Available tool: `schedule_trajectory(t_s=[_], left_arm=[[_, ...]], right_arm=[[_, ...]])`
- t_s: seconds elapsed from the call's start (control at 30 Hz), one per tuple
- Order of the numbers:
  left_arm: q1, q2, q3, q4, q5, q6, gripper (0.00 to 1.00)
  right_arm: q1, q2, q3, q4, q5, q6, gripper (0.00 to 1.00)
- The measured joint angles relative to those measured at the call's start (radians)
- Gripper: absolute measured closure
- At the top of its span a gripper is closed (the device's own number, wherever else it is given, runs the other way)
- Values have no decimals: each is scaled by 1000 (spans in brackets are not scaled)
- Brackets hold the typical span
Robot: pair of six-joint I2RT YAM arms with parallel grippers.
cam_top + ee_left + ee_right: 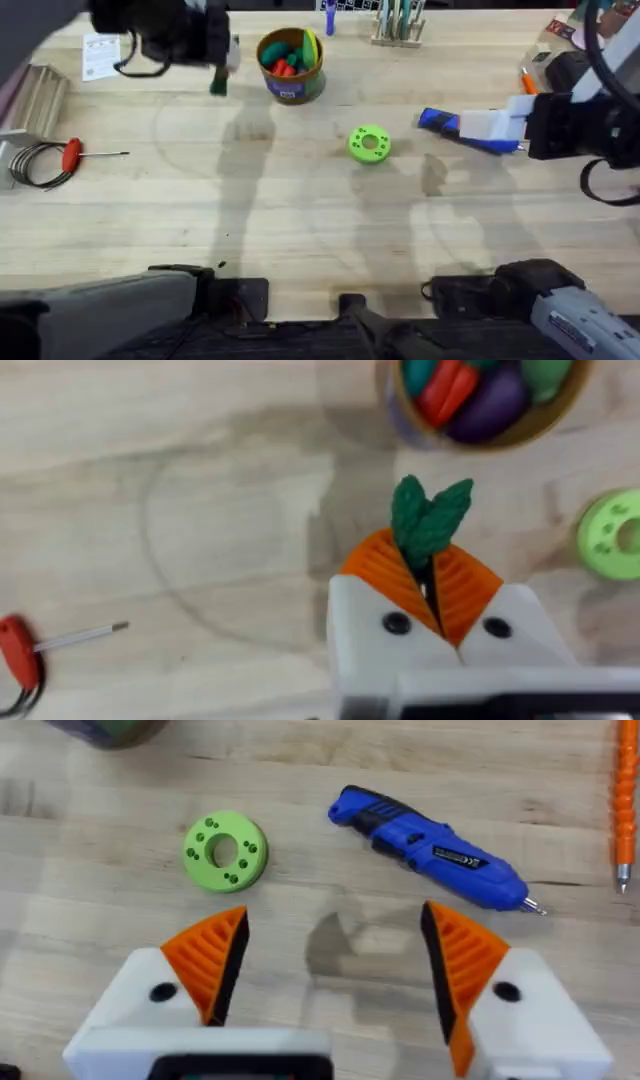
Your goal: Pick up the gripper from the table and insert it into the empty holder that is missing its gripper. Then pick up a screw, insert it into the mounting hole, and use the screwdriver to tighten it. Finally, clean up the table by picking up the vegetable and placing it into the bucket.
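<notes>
My left gripper hangs above the table just left of the bucket, shut on the vegetable, whose dark green leafy tuft sticks out past the orange pads. The orange-brown bucket holds red, green and purple toys. The blue screwdriver lies on the table at the right. Over its tip end hovers my right gripper. In the right wrist view that gripper is open, with the screwdriver lying ahead of its fingers. The loose gripper, holder and screw are out of view.
A green round disc lies mid-table. A red-handled screwdriver and a black cable coil sit at the left edge. A slim orange tool lies far right, and a tool rack stands at the back.
</notes>
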Motion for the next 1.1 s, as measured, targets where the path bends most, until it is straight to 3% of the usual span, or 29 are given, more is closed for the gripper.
schedule_trajectory(t_s=[0.23, 0.57, 0.87, 1.03, 1.07, 1.1], left_arm=[[-16, 32, 10, 166, 75, -5, 987], [-139, 221, 10, 444, 111, -7, 987], [-151, 300, 10, 479, 115, -4, 961], [-150, 297, 10, 470, 115, -7, 190], [-148, 293, 10, 455, 116, -13, 57], [-147, 287, 11, 438, 117, -14, 27]], right_arm=[[0, 0, 0, 0, 0, 0, 15], [0, 0, 0, 0, 0, 0, 14], [0, 0, 0, 0, 0, 0, 14], [0, 0, 0, 0, 0, 0, 15], [0, 0, 0, 0, 0, 0, 15], [0, 0, 0, 0, 0, 0, 16]])
